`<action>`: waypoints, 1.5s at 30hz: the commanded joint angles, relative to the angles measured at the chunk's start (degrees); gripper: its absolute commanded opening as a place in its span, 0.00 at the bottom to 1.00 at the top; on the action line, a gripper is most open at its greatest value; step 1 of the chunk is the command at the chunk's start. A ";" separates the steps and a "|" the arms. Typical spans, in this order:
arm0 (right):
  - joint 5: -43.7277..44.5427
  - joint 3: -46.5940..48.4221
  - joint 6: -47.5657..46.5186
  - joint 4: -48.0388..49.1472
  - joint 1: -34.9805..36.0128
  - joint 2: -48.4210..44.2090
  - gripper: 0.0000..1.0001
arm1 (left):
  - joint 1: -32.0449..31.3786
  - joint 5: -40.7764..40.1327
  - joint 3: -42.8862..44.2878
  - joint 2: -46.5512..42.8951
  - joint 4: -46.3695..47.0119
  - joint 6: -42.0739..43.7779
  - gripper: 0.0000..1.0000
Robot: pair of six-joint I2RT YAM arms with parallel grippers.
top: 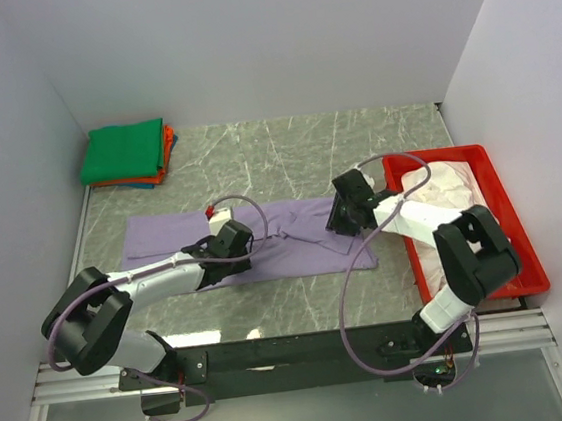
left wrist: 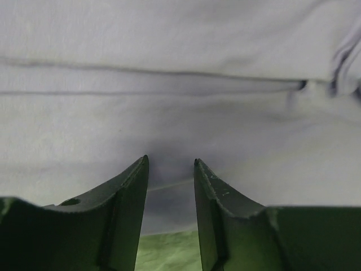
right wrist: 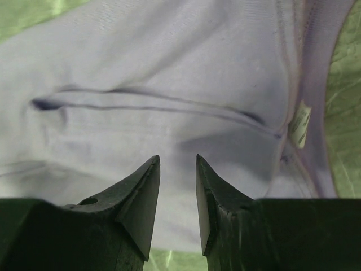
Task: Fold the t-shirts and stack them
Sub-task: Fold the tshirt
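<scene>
left gripper (left wrist: 171,162) and right gripper (right wrist: 177,158) each stand partly open, gripping nothing, low over the lavender t-shirt (top: 163,233) laid flat across the middle of the marble table (top: 285,150).

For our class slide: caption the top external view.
Both open, left gripper and right gripper poised over the lavender t-shirt; folded stack far-left, red tray right.

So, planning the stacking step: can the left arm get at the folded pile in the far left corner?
Probably yes. Only the flat lavender shirt and bare table lie between the left gripper and the folded pile, though it sits far back.
</scene>
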 commanded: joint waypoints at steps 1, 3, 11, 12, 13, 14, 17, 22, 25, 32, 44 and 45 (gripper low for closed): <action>0.62 2.57 -0.85 1.42 -1.24 3.10 0.39 | -0.87 -1.51 -1.25 -0.22 1.31 -0.91 0.43; 0.53 3.45 -1.46 0.90 -1.85 6.00 0.39 | -1.67 -1.07 -1.43 1.27 1.57 -0.99 0.42; 0.09 15.12 -6.46 -5.25 -5.89 16.63 0.37 | -5.62 -2.21 -0.03 4.70 1.39 -3.01 0.40; 0.18 17.06 -7.17 -6.48 -6.07 17.69 0.37 | -6.06 -1.60 0.15 5.31 1.83 -3.62 0.40; 0.53 20.99 -7.79 -8.84 -6.33 18.84 0.37 | -6.50 -1.42 0.76 5.84 2.01 -4.06 0.40; 1.05 23.03 -9.01 -9.82 -6.42 20.93 0.37 | -7.55 -1.33 1.20 6.46 2.01 -4.59 0.39; 0.80 31.73 -11.30 -14.56 -6.42 24.72 0.37 | -9.83 -1.24 4.27 9.53 1.49 -6.61 0.38; -0.08 46.83 -14.20 -20.89 -6.42 33.95 0.36 | -12.39 2.08 9.63 14.10 3.58 -9.86 0.38; -0.96 56.87 -15.43 -25.72 -6.33 40.19 0.36 | -13.36 4.20 13.76 17.44 4.56 -10.83 0.37; -5.35 72.79 -17.28 -30.05 -6.16 50.04 0.36 | -14.50 9.83 20.18 23.16 7.54 -14.08 0.37; -6.60 83.18 -17.20 -29.96 -6.07 47.53 0.42 | -13.54 5.10 21.07 15.79 3.69 -7.24 0.55; -5.46 80.91 -17.11 -29.61 -6.16 45.59 0.46 | -13.53 3.69 18.80 12.73 2.81 -5.58 0.57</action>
